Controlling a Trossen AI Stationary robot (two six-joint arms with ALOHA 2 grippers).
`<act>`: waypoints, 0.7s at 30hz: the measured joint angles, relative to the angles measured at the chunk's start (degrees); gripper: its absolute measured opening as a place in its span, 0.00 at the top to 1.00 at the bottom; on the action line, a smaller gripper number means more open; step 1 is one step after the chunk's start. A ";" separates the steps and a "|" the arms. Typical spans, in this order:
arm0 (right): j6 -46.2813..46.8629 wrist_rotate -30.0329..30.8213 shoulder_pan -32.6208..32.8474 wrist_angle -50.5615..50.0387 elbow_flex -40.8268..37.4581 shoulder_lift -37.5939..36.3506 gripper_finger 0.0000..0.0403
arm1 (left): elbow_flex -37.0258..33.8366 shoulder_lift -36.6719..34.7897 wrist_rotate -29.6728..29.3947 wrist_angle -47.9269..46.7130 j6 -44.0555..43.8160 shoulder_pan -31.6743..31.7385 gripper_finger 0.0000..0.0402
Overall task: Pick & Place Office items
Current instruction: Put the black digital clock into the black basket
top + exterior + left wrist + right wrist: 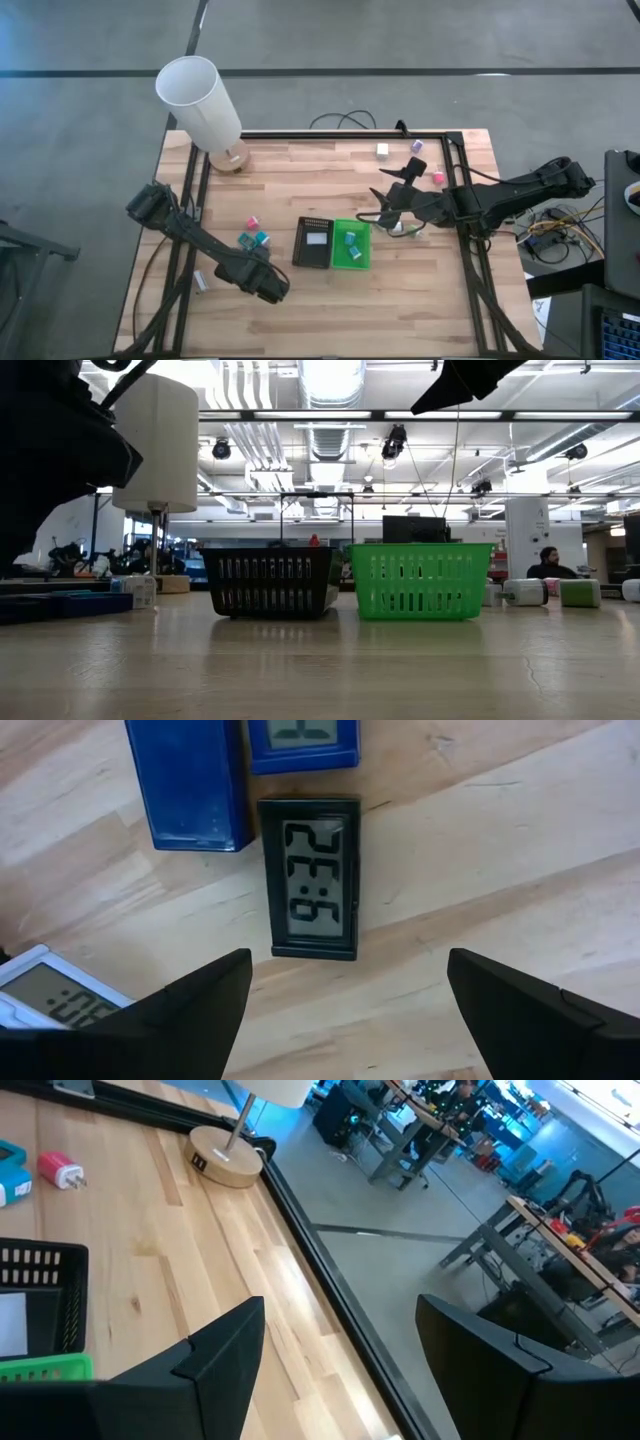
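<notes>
baskets: two, one black (313,243), one green (351,245)
lamp (203,108): one
robot arms: two

Light wood plank table (300,290) with a black frame rail (340,134) along the far edge. On it: round wooden lamp base (232,158) under a white cylindrical shade (198,100) at the far left; black slotted basket (314,243) and bright green slotted basket (351,245) side by side, centre. Small pink block (253,222) and teal blocks (254,240) left of the black basket; white (382,150), purple (417,146) and pink (438,177) blocks far right. Near left: black-framed digital clock (310,878) and blue flat cases (190,785), probably more clocks.
</notes>
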 joint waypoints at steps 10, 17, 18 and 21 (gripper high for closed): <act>0.00 0.01 0.00 0.05 0.00 -0.07 0.37 | -4.38 0.00 -0.43 3.66 -0.90 0.09 0.14; 0.22 0.01 0.02 0.05 0.00 -0.07 0.37 | -7.32 -0.13 -0.38 9.52 -1.07 0.57 0.14; 0.22 0.01 0.02 0.05 0.00 -0.07 0.37 | -7.53 -0.17 -0.35 9.80 -1.07 0.65 0.14; 0.23 0.01 0.02 0.05 0.00 -0.07 0.36 | -7.88 -0.24 -0.10 10.17 -1.06 1.06 0.14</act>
